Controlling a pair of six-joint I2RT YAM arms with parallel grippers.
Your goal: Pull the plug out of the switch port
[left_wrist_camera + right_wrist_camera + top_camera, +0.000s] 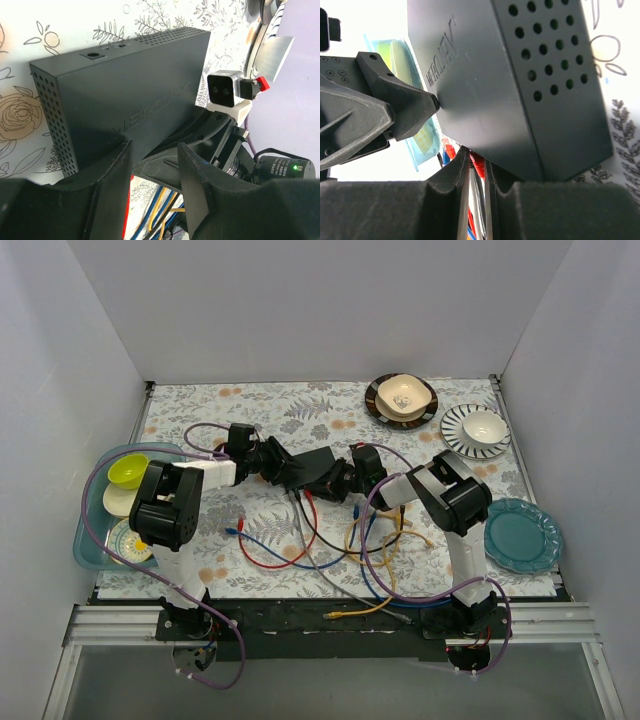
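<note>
The switch (pixel 318 462) is a flat dark box, tipped up off the floral cloth between both arms. It fills much of the left wrist view (pixel 130 90) and of the right wrist view (pixel 520 90). My left gripper (pixel 283 468) is open (pixel 155 150), with its fingertips against the switch's logo face; one finger (pixel 415 105) touches that face. My right gripper (pixel 343 483) is shut (pixel 477 160) on a red plug (pixel 478 164) at the switch's lower edge. The sockets are hidden, so I cannot tell whether the plug sits in one.
Loose red, blue and yellow cables (pixel 330 550) lie in front of the switch. A teal tray (pixel 90 540) with a green bowl (pixel 128 470) is at the left. A teal plate (pixel 522 535), a striped plate (pixel 478 430) and a brown plate (pixel 402 398) stand at the right and back.
</note>
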